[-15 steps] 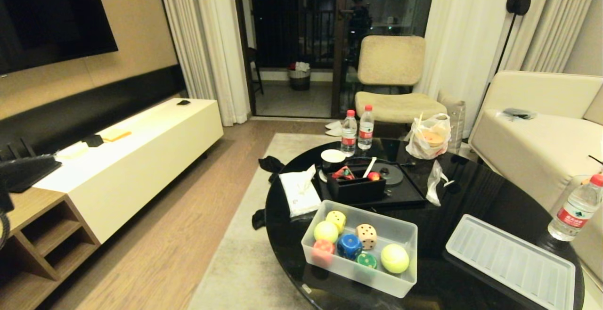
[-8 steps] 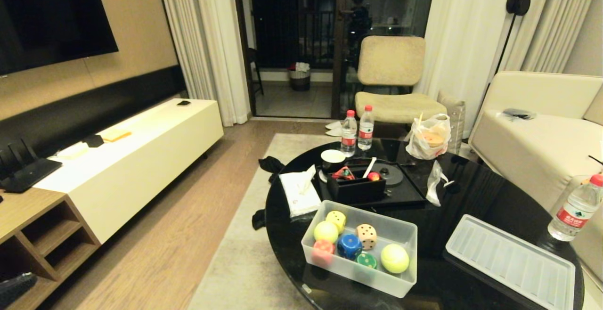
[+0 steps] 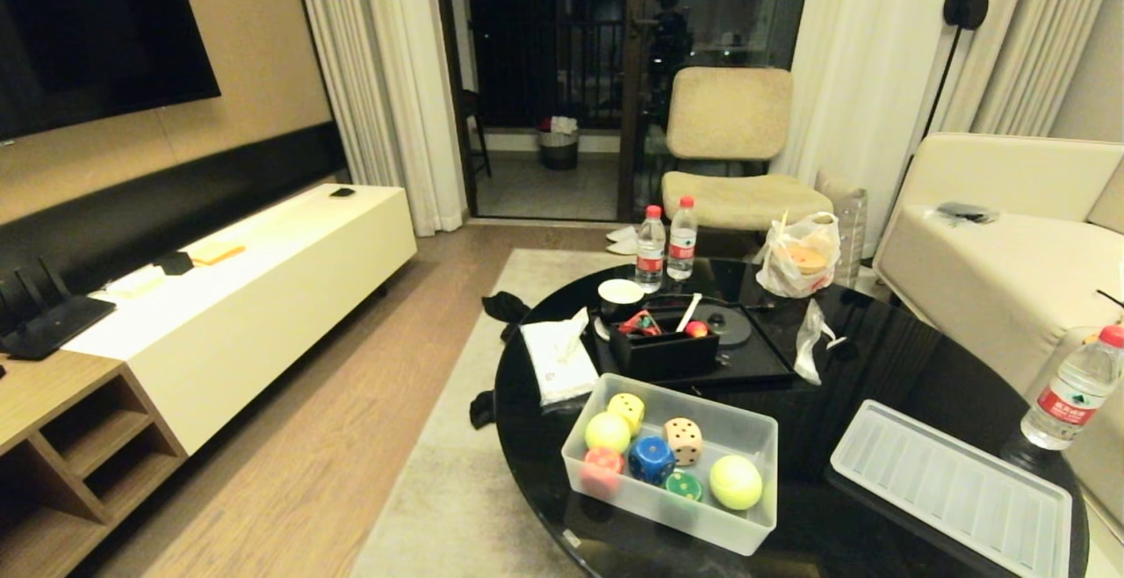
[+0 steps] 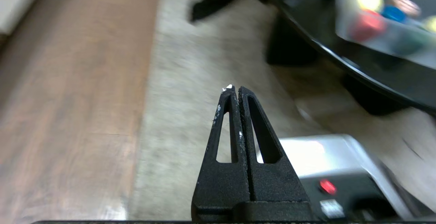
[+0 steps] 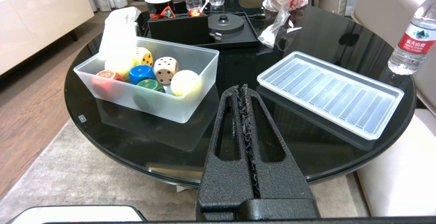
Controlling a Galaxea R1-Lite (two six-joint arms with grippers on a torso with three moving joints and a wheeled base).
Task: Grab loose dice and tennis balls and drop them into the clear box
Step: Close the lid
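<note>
Both tools are pressed together and hold nothing. Seen from its own wrist, the left tool (image 4: 235,89) points down over the rug (image 4: 204,81) beside the round black tabletop (image 4: 306,23), low and off to the robot's left, with the box only at the corner of that view. The right tool (image 5: 240,89) points level across the near edge of the tabletop (image 5: 306,40), aimed at the gap between the clear box (image 5: 190,111) and its ribbed lid (image 5: 328,93), which lies flat and apart from the box on the robot's right. Neither arm shows in the head view.

The clear box (image 3: 746,538) stands open near the front edge of the tabletop. Inside it lie two tennis balls (image 3: 736,482), one at the near right corner and one at the left, the tan dice (image 3: 683,440) between them, and coloured spotted pieces in yellow, blue, red and green.

No loose dice or ball shows anywhere on the tabletop or the rug, so the collecting looks done, as far as these views reach. If anything is left to gather, the box lies ahead and to the left of the right tool, with its long axis running left to right across the robot; the right arm is nearer, since the left tool is below the tabletop's edge.
</note>
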